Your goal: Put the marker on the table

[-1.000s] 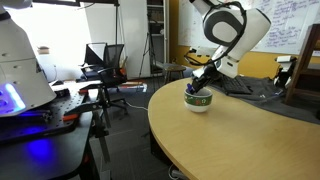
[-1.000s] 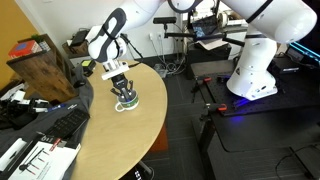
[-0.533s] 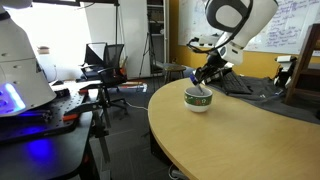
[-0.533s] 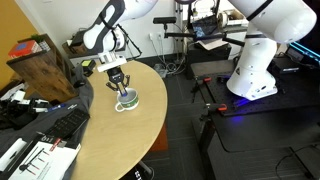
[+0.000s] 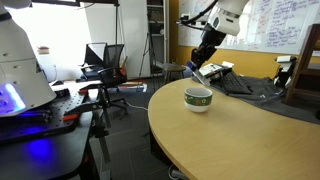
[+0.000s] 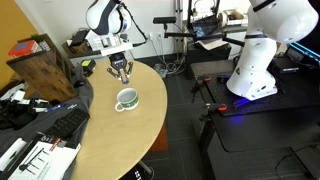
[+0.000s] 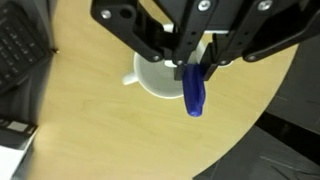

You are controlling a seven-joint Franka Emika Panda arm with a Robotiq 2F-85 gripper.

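Note:
My gripper (image 5: 201,60) hangs well above the white-and-green bowl (image 5: 198,98) and is shut on the marker (image 5: 194,70), which sticks out below the fingers at a slant. In the wrist view the marker's blue end (image 7: 194,90) points down from between the fingers of the gripper (image 7: 193,68), over the rim of the white bowl (image 7: 160,78). In an exterior view the gripper (image 6: 121,70) is above and behind the bowl (image 6: 126,99), which stands on the light tan table (image 6: 110,140). The table also shows in the other views (image 5: 230,140) (image 7: 90,120).
A dark cloth or bag (image 5: 250,86) lies on the table behind the bowl. A brown wooden box (image 6: 45,68), a keyboard (image 6: 60,122) and papers (image 6: 35,158) crowd one side of the table. A black desk with blue light (image 5: 40,115) stands beside the table's curved edge.
The gripper has risen from inside the bowl to well above it, carrying the marker out with it. The bowl has stayed in place.

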